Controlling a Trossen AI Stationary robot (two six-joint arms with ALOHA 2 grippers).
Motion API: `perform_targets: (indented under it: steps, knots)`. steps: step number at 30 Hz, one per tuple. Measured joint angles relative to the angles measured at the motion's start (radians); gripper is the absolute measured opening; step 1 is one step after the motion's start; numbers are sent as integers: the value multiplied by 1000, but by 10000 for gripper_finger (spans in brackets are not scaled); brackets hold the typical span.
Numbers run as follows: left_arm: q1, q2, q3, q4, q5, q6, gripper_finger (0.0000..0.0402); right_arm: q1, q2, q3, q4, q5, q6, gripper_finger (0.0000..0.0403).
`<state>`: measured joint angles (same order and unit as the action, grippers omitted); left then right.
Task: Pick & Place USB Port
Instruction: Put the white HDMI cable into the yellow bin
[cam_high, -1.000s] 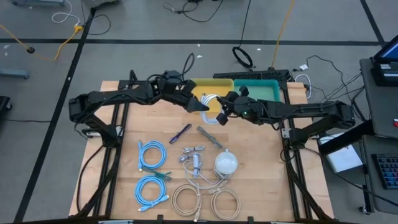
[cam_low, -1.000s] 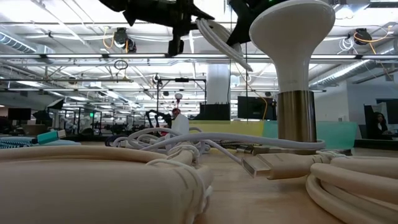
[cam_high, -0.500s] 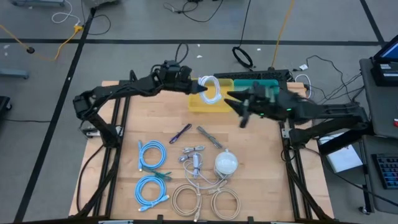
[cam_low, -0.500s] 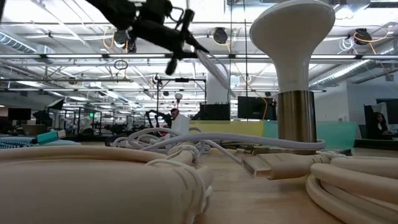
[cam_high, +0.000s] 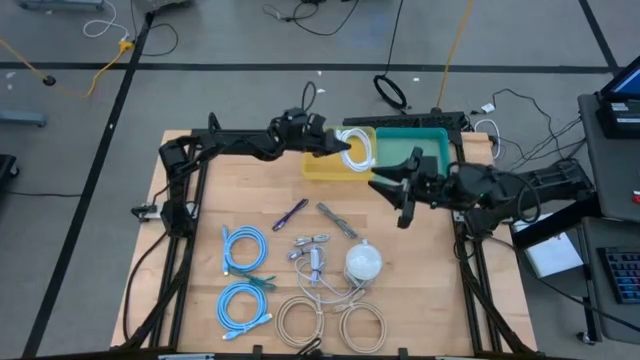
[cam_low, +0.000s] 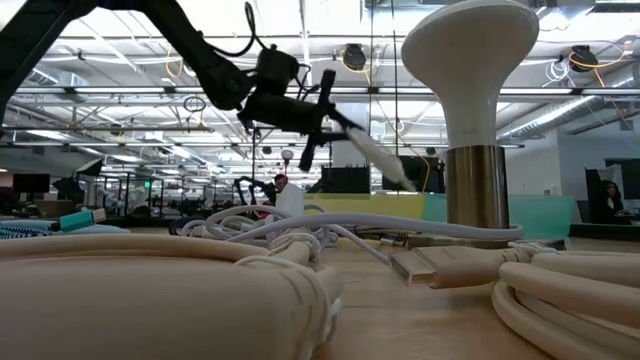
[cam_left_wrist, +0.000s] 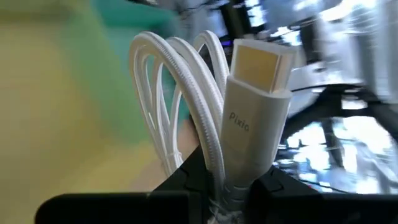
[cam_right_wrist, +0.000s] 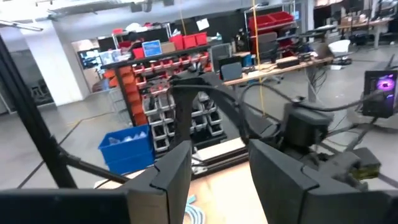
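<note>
White cable (cam_high: 358, 146) in L hand (cam_high: 330, 143), prob. over yellow bin (cam_high: 325, 165) edge

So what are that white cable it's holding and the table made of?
The white cable in the left hand looks fabric-braided, going by its fine woven ridges; its plug seems smooth matte plastic with a shiny metal tip. The table looks like pale wood, with visible plank grain.

High view: slanting down over whole bench (cam_high: 200, 200). Low view: bench level, looking across into room, cables very close. 2 wrist views: left faces bins close-up, right faces room. High and low share left arm.
</note>
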<state>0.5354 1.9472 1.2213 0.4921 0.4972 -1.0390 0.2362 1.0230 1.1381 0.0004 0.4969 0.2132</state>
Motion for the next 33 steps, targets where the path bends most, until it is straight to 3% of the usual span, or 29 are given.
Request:
perform_targets:
  steps: [8, 12, 19, 23, 28, 33]
  knots:
    - [4, -3, 0, -202, -100, 99, 49, 21, 20, 0, 11, 2, 12, 149]
    - [5, -2, 0, -237, -96, 103, 49, 21, 20, 0, 14, 4, 9, 149]
    - [19, -16, 0, -257, -3, 89, 164, 21, 20, 0, 11, 8, 7, 146]
    - [30, -80, 0, -319, -14, 116, 202, 21, 20, 0, 11, 10, 7, 146]
    - [72, -210, 0, -484, -117, 220, 203, 21, 20, 0, 10, 11, 7, 146]
    - [106, -278, 2, -660, -158, 300, 170, 21, 20, 0, 6, 31, -1, 146]
